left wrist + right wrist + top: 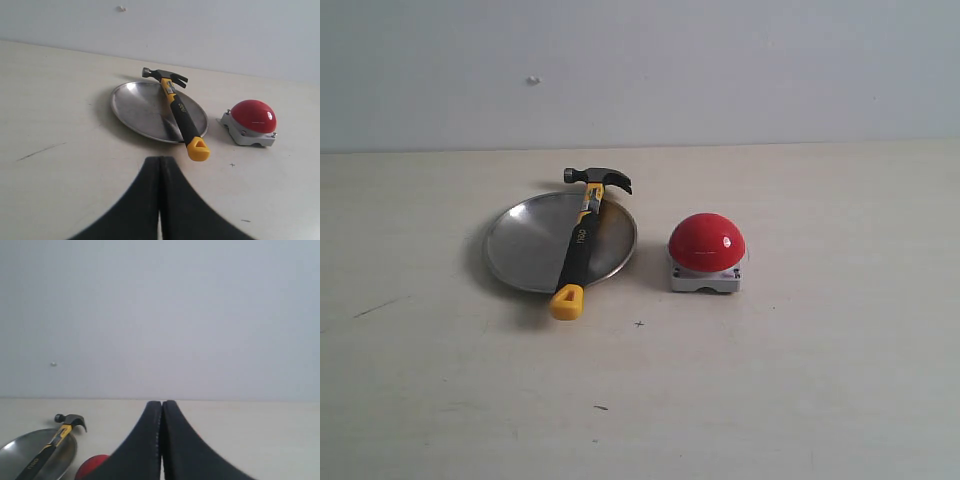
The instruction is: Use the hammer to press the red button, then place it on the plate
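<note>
The hammer point(582, 238) lies across the silver plate point(525, 245), its dark head past the far rim and its yellow butt end hanging over the near rim. The red button point(706, 242) on its grey base stands to the right of the plate. Neither gripper shows in the exterior view. In the left wrist view, my left gripper point(160, 159) is shut and empty, short of the hammer point(178, 112), the plate point(140, 107) and the button point(252, 116). My right gripper point(162, 402) is shut too, with the hammer point(55, 440), plate point(15, 455) and button point(90, 466) low beside it.
A pale wooden tabletop point(800, 390) runs back to a plain white wall point(720, 60). Small dark marks dot the table near its front.
</note>
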Controlling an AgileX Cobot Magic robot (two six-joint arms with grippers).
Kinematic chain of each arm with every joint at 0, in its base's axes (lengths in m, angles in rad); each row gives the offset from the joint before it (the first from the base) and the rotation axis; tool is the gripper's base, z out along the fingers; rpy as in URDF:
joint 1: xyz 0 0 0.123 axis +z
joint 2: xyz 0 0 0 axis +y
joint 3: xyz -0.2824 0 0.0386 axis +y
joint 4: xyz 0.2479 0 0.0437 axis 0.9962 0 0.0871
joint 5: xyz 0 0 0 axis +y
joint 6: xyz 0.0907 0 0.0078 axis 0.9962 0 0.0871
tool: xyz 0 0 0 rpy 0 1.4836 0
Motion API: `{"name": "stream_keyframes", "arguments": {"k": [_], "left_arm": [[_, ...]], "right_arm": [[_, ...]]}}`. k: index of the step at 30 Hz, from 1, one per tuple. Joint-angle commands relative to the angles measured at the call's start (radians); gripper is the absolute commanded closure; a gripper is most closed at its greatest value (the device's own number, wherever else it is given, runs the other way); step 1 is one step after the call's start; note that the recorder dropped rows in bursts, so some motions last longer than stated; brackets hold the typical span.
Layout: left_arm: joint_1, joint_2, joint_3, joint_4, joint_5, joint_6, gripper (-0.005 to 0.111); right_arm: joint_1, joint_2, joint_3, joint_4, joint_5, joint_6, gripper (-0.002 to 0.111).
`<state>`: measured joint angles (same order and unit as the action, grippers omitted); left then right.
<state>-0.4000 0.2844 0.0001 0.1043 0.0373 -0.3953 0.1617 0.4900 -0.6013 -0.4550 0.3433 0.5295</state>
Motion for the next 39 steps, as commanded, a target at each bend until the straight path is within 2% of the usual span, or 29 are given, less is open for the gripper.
{"name": "stream_keyframes", "arguments": {"k": [1, 8, 12, 13, 15, 16, 18, 24, 31, 39], "left_arm": [[0.002, -0.006, 0.0, -0.005, -0.005, -0.002, 0.107], [0.002, -0.006, 0.0, -0.005, -0.005, -0.002, 0.107], [0.002, -0.006, 0.0, -0.005, -0.005, -0.002, 0.107], [0.002, -0.006, 0.0, -0.005, -0.005, -0.002, 0.107], [0.002, -0.006, 0.0, -0.005, -0.005, -0.002, 0.107], [0.002, -0.006, 0.0, -0.005, -0.005, -0.002, 0.107], [0.002, -0.006, 0.0, -0.005, -0.005, -0.002, 0.107], [0.002, -0.006, 0.0, -0.005, -0.005, -0.002, 0.107], [0.002, -0.006, 0.0, -0.005, -0.005, -0.002, 0.107], [0.002, -0.006, 0.0, -0.005, -0.005, -0.002, 0.107]], "right_arm": [[-0.016, -0.058, 0.024, -0.052, 0.025, -0.013, 0.108], [-0.016, -0.058, 0.044, -0.056, 0.025, -0.013, 0.108], [-0.019, -0.121, 0.123, 0.04, -0.005, -0.037, 0.108], [-0.023, -0.136, 0.147, 0.056, -0.029, -0.078, 0.108], [-0.047, -0.174, 0.22, 0.191, -0.122, -0.297, 0.108], [-0.067, -0.196, 0.266, 0.348, -0.178, -0.51, 0.108], [-0.104, -0.214, 0.344, 0.492, -0.264, -0.67, 0.108], [-0.176, -0.307, 0.474, 0.472, -0.263, -0.648, 0.108], [-0.176, -0.443, 0.498, 0.403, -0.151, -0.589, 0.108], [-0.176, -0.465, 0.539, 0.405, -0.114, -0.578, 0.108]]}}
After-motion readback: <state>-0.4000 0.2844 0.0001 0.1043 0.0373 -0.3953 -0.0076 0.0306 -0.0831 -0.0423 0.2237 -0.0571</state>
